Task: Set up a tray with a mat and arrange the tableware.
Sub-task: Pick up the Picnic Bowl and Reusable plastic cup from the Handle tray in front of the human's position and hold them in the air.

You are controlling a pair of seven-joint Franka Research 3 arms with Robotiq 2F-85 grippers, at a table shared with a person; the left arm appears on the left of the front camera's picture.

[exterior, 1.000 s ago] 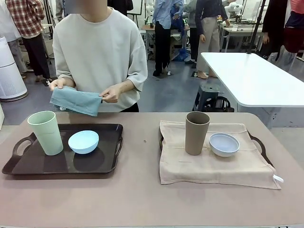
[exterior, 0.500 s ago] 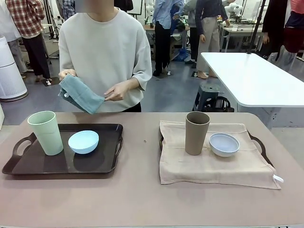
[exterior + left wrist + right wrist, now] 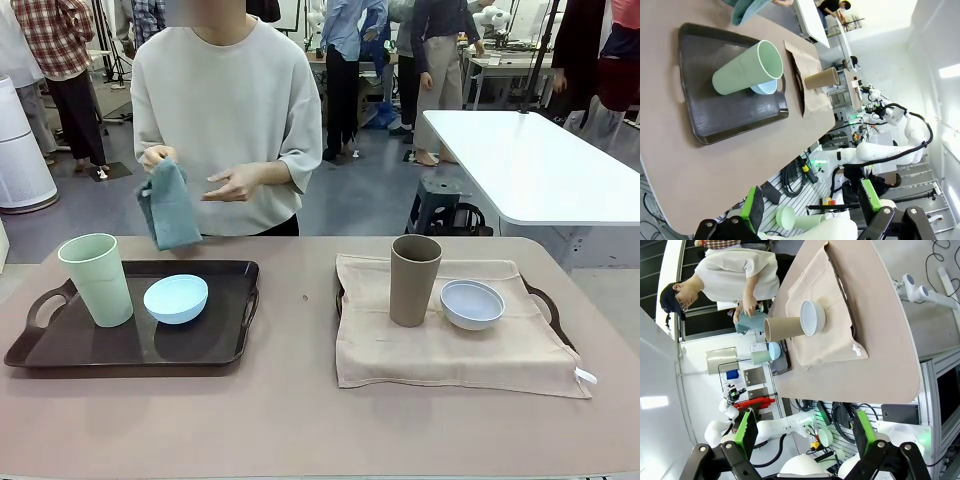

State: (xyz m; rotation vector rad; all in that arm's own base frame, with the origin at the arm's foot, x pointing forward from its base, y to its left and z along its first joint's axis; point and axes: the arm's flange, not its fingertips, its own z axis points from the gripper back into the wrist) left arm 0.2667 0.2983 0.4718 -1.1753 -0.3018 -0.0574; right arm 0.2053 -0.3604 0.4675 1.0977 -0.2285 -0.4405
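Left gripper (image 3: 810,200): fingers (image 3: 752,207) apart, nothing between them, held back from the table (image 3: 300,420). Right gripper (image 3: 804,426): likewise spread and empty, off the table's end.

Positions:
- The pale green tumbler (image 3: 97,280) stands upright on the dark tray (image 3: 130,350).
- The light blue bowl (image 3: 176,298) is just beside it. Both sit on bare tray, with no mat under them.
- The taupe tumbler (image 3: 414,280) and the bluish-white bowl (image 3: 472,303) stand close together on a beige mat (image 3: 440,350) draped over the second tray (image 3: 548,305).
- A teal mat (image 3: 170,210) hangs limp from the person's hand (image 3: 157,157) beyond the table's far edge, behind the dark tray. The person's other hand (image 3: 232,185) is open beside it.

Handling, as judged:
- The tumblers look like thin, stiff, matte plastic, so expect them to be light. They are tall and narrow and taper toward the base, so they will tip at a sideways nudge. Close your fingers across the wall around mid-height, gently.
- The bowls are shallow with smooth, rounded sides. Pinch the rim, one finger inside and one outside. The sides would likely slip.
- The teal mat is soft and holds no shape. Take it by a corner or a folded edge and expect it to drape.
- The dark tray probably needs clearing before that mat goes down.
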